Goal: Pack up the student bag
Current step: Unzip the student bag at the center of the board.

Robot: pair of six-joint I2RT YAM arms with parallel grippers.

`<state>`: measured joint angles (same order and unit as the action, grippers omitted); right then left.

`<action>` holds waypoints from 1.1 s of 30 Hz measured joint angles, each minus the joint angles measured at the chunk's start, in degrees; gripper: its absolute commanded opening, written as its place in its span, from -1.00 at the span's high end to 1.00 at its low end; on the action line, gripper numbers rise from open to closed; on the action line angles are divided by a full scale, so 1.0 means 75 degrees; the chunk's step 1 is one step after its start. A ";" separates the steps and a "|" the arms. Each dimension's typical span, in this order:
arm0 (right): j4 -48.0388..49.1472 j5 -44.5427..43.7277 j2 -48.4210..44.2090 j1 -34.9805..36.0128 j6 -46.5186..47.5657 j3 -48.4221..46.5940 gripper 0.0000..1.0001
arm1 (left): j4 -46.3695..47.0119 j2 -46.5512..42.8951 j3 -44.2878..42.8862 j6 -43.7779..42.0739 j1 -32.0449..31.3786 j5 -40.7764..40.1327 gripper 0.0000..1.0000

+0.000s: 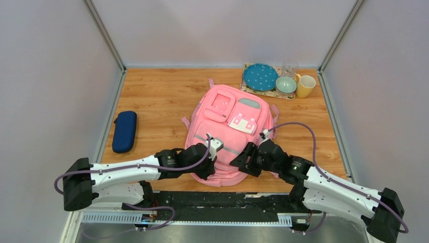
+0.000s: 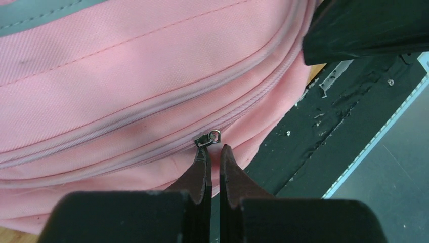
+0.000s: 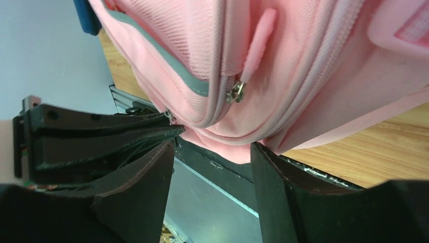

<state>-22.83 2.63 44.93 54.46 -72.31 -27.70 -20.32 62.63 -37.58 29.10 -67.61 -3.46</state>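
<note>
Pink backpack [image 1: 227, 136] looking zipped; left end effector [image 2: 215, 150] pressing together by zip slider [image 2: 208, 138]; right end effector [image 3: 212, 147] gaping; navy case [image 1: 124, 131] waiting outside.

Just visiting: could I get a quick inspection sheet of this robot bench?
Surface: wooden table.
Job's things: pink bag lying front up, mid-table.
Clutter: navy case at left; plate, bowl, mug and glass at far right.
Grippers: left gripper shut, tips by a zip slider; right gripper open at the bag's near edge.
Cables: purple cable looping on either side.
Surroundings: plain walls, metal posts.
</note>
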 measured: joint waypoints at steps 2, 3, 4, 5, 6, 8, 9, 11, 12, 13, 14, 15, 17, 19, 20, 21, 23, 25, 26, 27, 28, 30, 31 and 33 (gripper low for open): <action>0.0041 -0.0105 0.0082 0.0055 -0.0198 0.0076 -0.21 | 0.0026 0.0169 -0.0146 -0.0041 -0.0102 0.0023 1.00; 0.0061 -0.0195 0.0099 0.0076 -0.0283 0.0105 -0.19 | 0.0047 0.0219 -0.0178 -0.0050 -0.0134 0.0029 1.00; 0.0096 -0.0265 0.0105 0.0087 -0.0367 0.0125 -0.17 | 0.0076 0.0256 -0.0195 -0.0055 -0.0169 0.0038 1.00; 0.0137 -0.0338 0.0102 0.0090 -0.0434 0.0146 -0.14 | 0.0117 0.0280 -0.0198 -0.0067 -0.0198 0.0052 1.00; 0.0143 -0.0420 0.0102 0.0122 -0.0501 0.0149 -0.13 | 0.0152 0.0297 -0.0198 -0.0073 -0.0233 0.0055 1.00; 0.0137 -0.0527 0.0102 0.0137 -0.0592 0.0149 -0.10 | 0.0224 0.0315 -0.0198 -0.0073 -0.0271 0.0058 1.00; 0.0122 -0.0574 0.0102 0.0137 -0.0632 0.0149 -0.08 | 0.0256 0.0318 -0.0198 -0.0076 -0.0289 0.0055 1.00; 0.0079 -0.0673 0.0102 0.0140 -0.0685 0.0149 -0.05 | 0.0318 0.0318 -0.0198 -0.0085 -0.0291 0.0055 1.00; 0.0047 -0.0740 0.0102 0.0157 -0.0749 0.0146 -0.05 | 0.0341 0.0318 -0.0198 -0.0096 -0.0294 0.0052 1.00; -0.0023 -0.0868 0.0099 0.0227 -0.0851 0.0146 -0.05 | 0.0358 0.0318 -0.0198 -0.0096 -0.0297 0.0052 1.00; -0.0067 -0.0976 0.0096 0.0303 -0.0938 0.0146 -0.06 | 0.0361 0.0318 -0.0198 -0.0099 -0.0300 0.0050 1.00; -0.0090 -0.1125 0.0090 0.0449 -0.1055 0.0149 -0.07 | 0.0364 0.0318 -0.0198 -0.0099 -0.0303 0.0047 1.00; -0.0131 -0.1486 0.0061 0.0769 -0.1259 0.0152 -0.09 | 0.0367 0.0315 -0.0201 -0.0102 -0.0306 0.0032 1.00; -0.0125 -0.1891 0.0006 0.1134 -0.1463 0.0178 -0.09 | 0.0370 0.0309 -0.0204 -0.0105 -0.0318 0.0026 1.00; -0.0125 -0.2034 -0.0015 0.1256 -0.1542 0.0198 -0.09 | 0.0379 0.0306 -0.0216 -0.0105 -0.0329 0.0023 1.00; -0.0134 -0.2159 -0.0026 0.1343 -0.1614 0.0213 -0.09 | 0.0385 0.0303 -0.0233 -0.0105 -0.0332 0.0029 1.00; -0.0154 -0.2355 -0.0035 0.1393 -0.1734 0.0213 -0.09 | 0.0393 0.0303 -0.0283 -0.0105 -0.0341 0.0038 1.00; -0.0178 -0.2518 -0.0050 0.1422 -0.1824 0.0213 -0.04 | 0.0408 0.0297 -0.0315 -0.0105 -0.0361 0.0044 1.00; -0.0187 -0.2576 -0.0058 0.1425 -0.1856 0.0213 0.03 | 0.0411 0.0294 -0.0321 -0.0108 -0.0376 0.0035 1.00; -0.0181 -0.2640 -0.0061 0.1443 -0.1883 0.0216 0.13 | 0.0408 0.0294 -0.0326 -0.0111 -0.0382 0.0032 1.00; -0.0172 -0.2710 -0.0058 0.1469 -0.1909 0.0216 0.39 | 0.0411 0.0294 -0.0332 -0.0119 -0.0385 0.0029 1.00; -0.0187 -0.2859 -0.0041 0.1486 -0.1958 0.0219 0.89 | 0.0414 0.0294 -0.0341 -0.0131 -0.0388 0.0023 1.00; -0.0189 -0.2943 -0.0026 0.1489 -0.1947 0.0219 0.99 | 0.0420 0.0291 -0.0341 -0.0134 -0.0388 0.0023 1.00; -0.0175 -0.3083 -0.0015 0.1480 -0.1935 0.0213 1.00 | 0.0431 0.0291 -0.0341 -0.0152 -0.0391 -0.0006 1.00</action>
<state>-24.14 -20.49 44.82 65.56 -86.83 -26.11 -17.08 64.82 -40.14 27.97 -70.54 -3.51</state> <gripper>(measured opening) 0.052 0.030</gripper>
